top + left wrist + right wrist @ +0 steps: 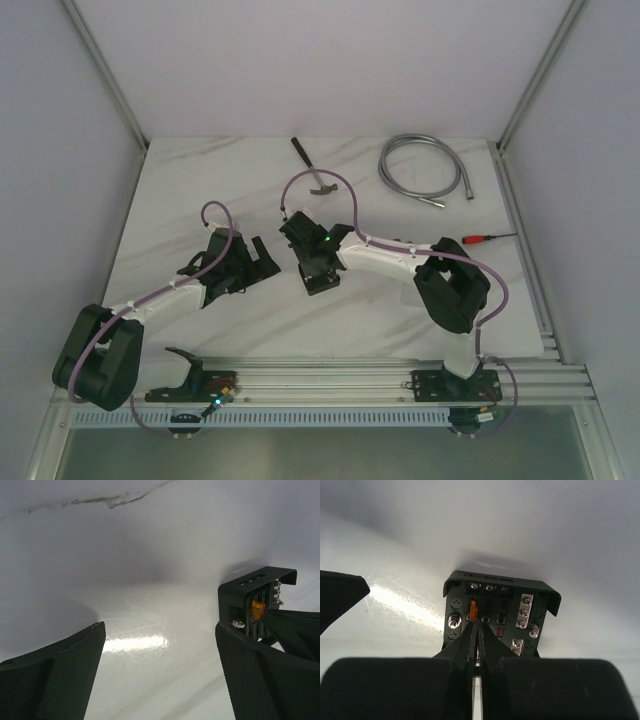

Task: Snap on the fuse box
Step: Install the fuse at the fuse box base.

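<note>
The right arm is the one on the job. Its gripper (pixel 476 624) is pressed together into a thin wedge, and the tips sit right at the lower end of the orange fuse (pixel 473 611) standing in the fuse box (pixel 501 611). I cannot tell whether they are nipping the fuse or only touching it.

The box lies open-face up on the white worktop (pixel 400 300), around the middle, directly under that gripper. Its hooded end points away from the right wrist, and its slots run in line with the fingers. To my eye, any push or pull here goes straight along the slots rather than across them.

The left gripper (pixel 160 627) is spread wide with nothing between its fingers. It hovers low over bare worktop, and the box sits just past its right-hand finger, so it is near but off to one side. It would have to shift right to steady the box, I think.

By count there is one fuse box and one orange fuse seated in it, with two small red spots beside the slots. A row of three screw heads (pixel 489 587) runs under the hood. What looks like a clear cover for the box lies to its right, by the right arm.

Well apart, towards the far edge, lie one hammer (pixel 314 174), one coiled metal hose (pixel 424 168) and one red-handled screwdriver (pixel 487 238).
</note>
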Tool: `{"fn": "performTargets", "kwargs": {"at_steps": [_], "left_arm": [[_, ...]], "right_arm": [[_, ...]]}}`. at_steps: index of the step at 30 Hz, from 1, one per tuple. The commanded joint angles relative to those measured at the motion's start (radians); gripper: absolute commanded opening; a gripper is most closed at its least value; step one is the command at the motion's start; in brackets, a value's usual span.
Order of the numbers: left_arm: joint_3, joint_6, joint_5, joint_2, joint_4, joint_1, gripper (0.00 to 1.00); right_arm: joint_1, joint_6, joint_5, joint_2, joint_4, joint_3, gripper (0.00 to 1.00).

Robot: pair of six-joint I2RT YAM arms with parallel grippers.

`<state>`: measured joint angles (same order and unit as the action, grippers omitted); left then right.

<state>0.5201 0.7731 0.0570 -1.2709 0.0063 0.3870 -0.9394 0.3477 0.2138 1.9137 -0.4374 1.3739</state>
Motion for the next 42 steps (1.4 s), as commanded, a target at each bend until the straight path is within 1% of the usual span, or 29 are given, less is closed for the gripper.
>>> {"fn": "performTargets", "kwargs": {"at_steps": [1,7,14,21,26,28,31,33,36,42], "left_arm": [[-0.009,0.008,0.017,0.0,0.01,-0.003,1.0],[-0.009,0.007,0.017,-0.004,0.009,-0.003,1.0],[-0.009,0.006,0.017,-0.007,0.011,-0.004,1.0],[-0.009,0.006,0.024,-0.009,0.015,-0.002,1.0],[-0.011,0.008,0.024,-0.008,0.019,0.001,1.0],[-0.01,0.007,0.027,-0.011,0.022,0.001,1.0],[-0.008,0.007,0.034,-0.013,0.026,0.001,0.99],[-0.01,0.008,0.033,-0.013,0.028,0.002,0.99],[-0.005,0.007,0.028,-0.016,0.032,0.0,0.99],[0.015,0.018,0.056,-0.041,0.057,0.0,0.99]], "right_arm": [[0.009,0.0,0.009,0.074,-0.076,-0.021,0.04],[0.009,-0.016,-0.01,0.105,-0.077,0.028,0.02],[0.005,-0.022,-0.035,0.132,-0.083,0.048,0.01],[0.002,-0.026,-0.03,0.119,-0.068,0.067,0.01],[0.003,-0.019,-0.013,0.081,-0.04,0.063,0.04],[0.002,-0.012,0.006,0.071,-0.039,0.066,0.07],[0.001,-0.001,0.031,0.024,-0.005,0.043,0.08],[-0.002,-0.011,0.025,-0.015,0.028,0.021,0.1],[-0.017,-0.03,0.034,-0.051,0.059,0.007,0.17],[-0.021,-0.026,0.039,-0.039,0.092,-0.004,0.2]]}}
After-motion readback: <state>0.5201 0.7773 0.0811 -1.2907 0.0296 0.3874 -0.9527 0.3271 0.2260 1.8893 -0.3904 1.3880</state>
